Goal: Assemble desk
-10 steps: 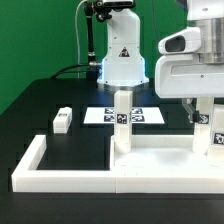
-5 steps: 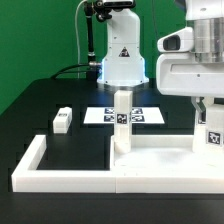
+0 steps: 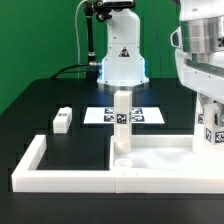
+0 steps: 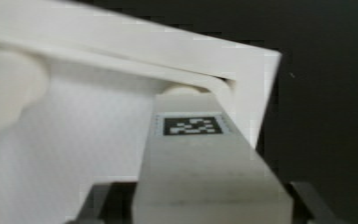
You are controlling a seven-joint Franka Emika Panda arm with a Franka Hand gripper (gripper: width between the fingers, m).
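Observation:
The white tabletop (image 3: 165, 158) lies flat inside the border wall at the exterior view's right. One white leg (image 3: 121, 120) stands upright on its far left corner, tag facing the camera. A round socket (image 3: 122, 160) shows at the near left corner. My gripper (image 3: 208, 112) is shut on a second tagged leg (image 3: 210, 135) and holds it upright over the tabletop's right end. In the wrist view the held leg (image 4: 197, 150) hangs between my gripper's (image 4: 208, 205) dark fingers (image 4: 108, 205) above a tabletop corner (image 4: 229, 70). A loose leg (image 3: 62, 120) lies on the table at the left.
The low white U-shaped border wall (image 3: 40, 165) runs along the front and left. The marker board (image 3: 145, 115) lies flat behind the upright leg. The robot base (image 3: 122, 55) stands at the back. The table surface is black.
My gripper has turned in place with the leg in it. The leg is still at about the same height. Nothing else has moved.

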